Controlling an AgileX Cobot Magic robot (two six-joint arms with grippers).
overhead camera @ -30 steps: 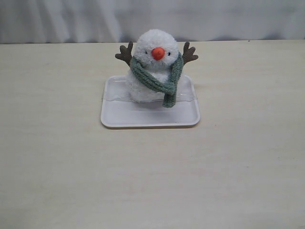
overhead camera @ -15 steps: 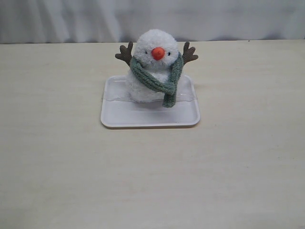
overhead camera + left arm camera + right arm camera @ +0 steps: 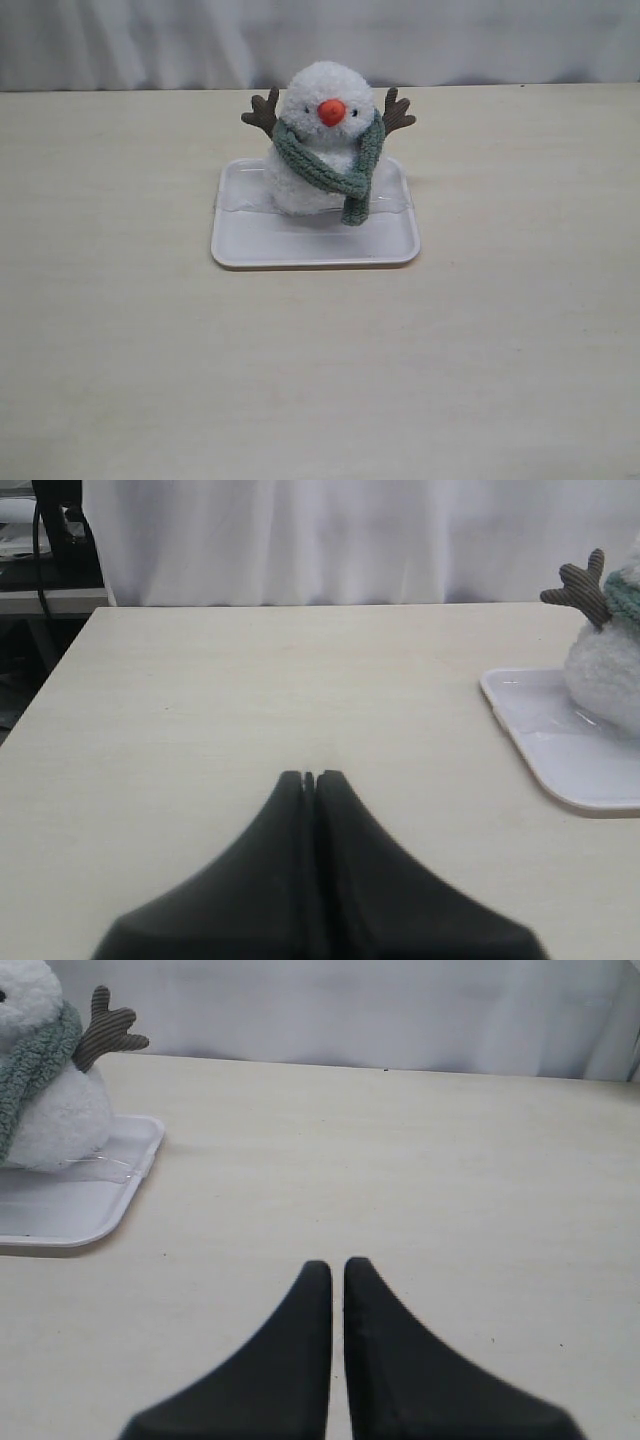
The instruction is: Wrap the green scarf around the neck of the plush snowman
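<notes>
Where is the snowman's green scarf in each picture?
Exterior view: the green scarf is around the neck of the plush snowman, above the picture's middle, with one end hanging down.
Left wrist view: the green scarf is just a sliver at the picture's edge, beside a twig arm.
Right wrist view: the green scarf is a bigger piece at the picture's edge, under the snowman's face.
Shared landmark: the white tray under the snowman.

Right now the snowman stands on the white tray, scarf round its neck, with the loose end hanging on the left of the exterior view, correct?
Not quite. The plush snowman stands on the white tray with the green scarf round its neck, but the exterior view shows the loose end hanging on the right of that view, not the left.
</notes>
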